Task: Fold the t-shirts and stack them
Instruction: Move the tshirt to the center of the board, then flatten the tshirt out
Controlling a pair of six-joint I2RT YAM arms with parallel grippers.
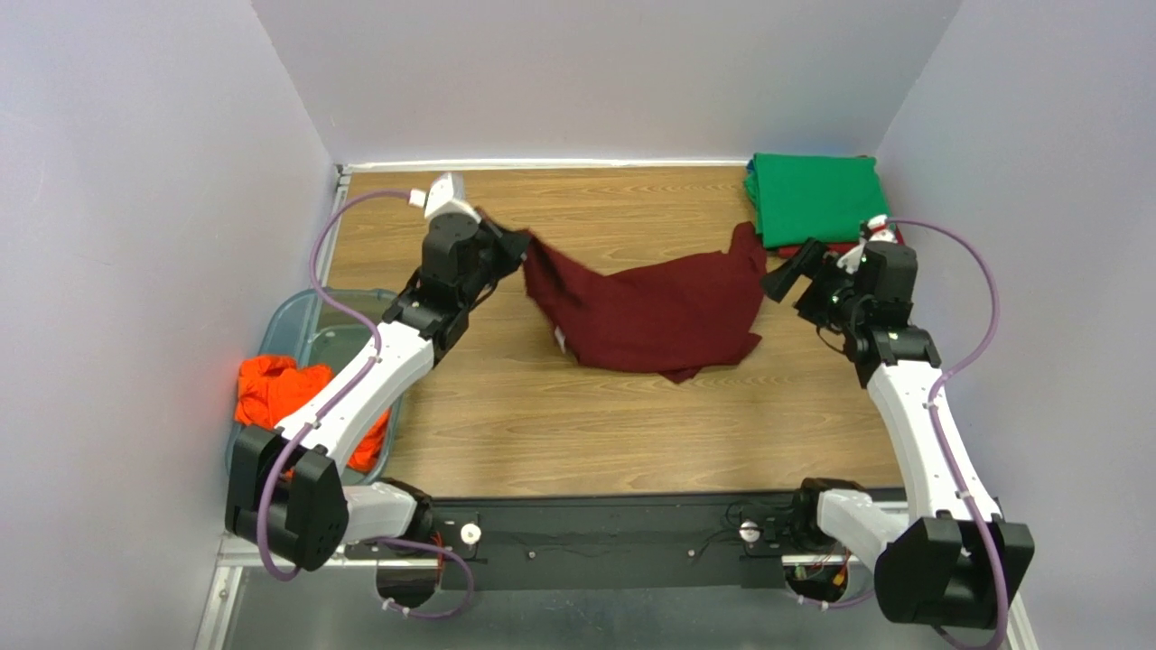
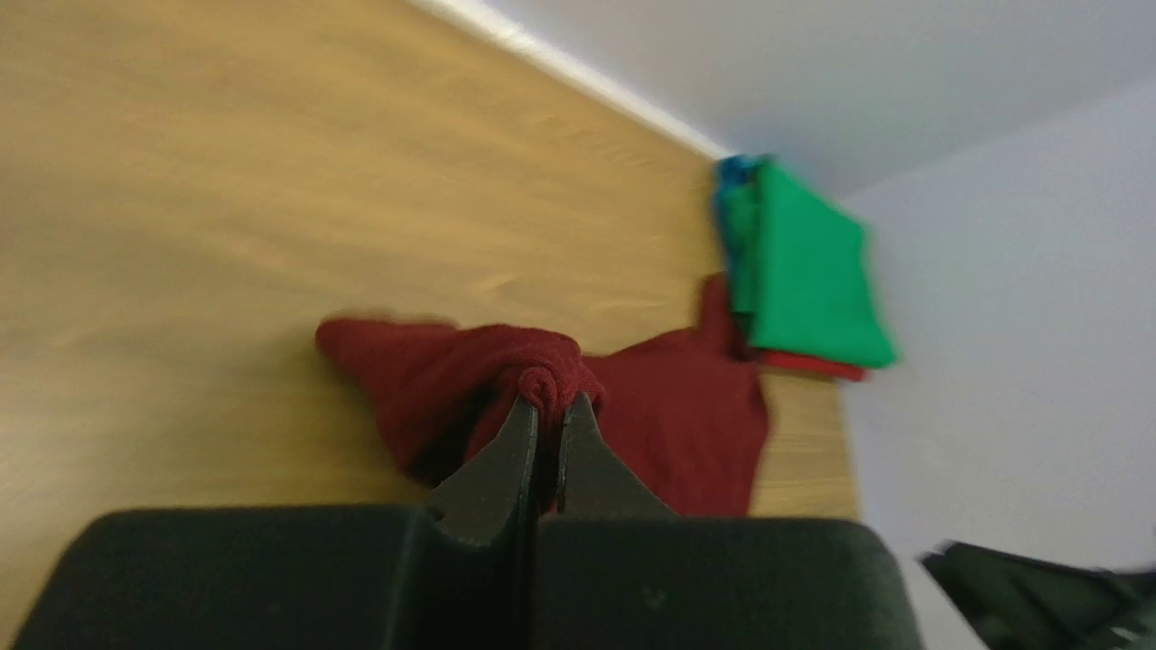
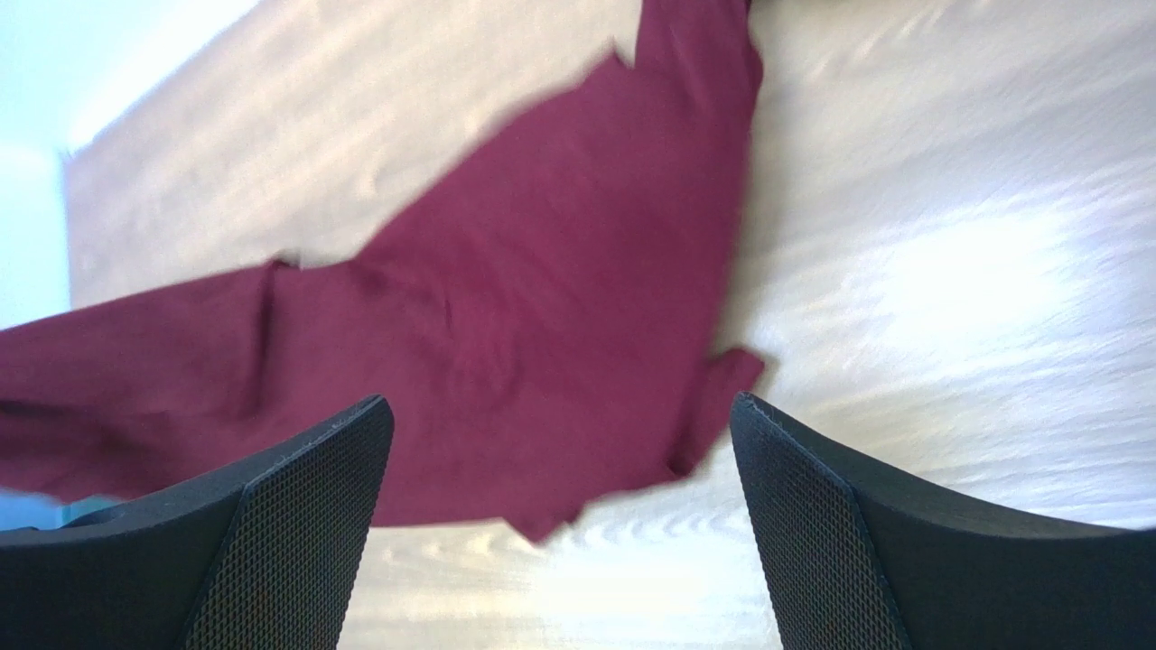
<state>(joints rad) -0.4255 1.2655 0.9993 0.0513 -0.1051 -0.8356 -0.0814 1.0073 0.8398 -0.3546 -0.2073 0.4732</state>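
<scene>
A dark maroon t-shirt (image 1: 658,309) lies spread and crumpled across the middle of the wooden table. Its left corner is lifted, pinched in my left gripper (image 1: 523,247), which is shut on a bunched fold of the cloth (image 2: 550,383). My right gripper (image 1: 787,278) hangs open just right of the shirt's right edge, with nothing between its fingers (image 3: 305,501); the maroon shirt (image 3: 516,325) lies below and ahead of it. A folded green t-shirt (image 1: 812,198) tops a stack at the back right, with a red one (image 2: 812,363) showing under it. An orange t-shirt (image 1: 278,393) sits in a bin at the left.
A clear plastic bin (image 1: 305,322) stands off the table's left edge beside my left arm. White walls close the table in on the left, back and right. A black rail (image 1: 611,539) runs along the near edge between the arm bases.
</scene>
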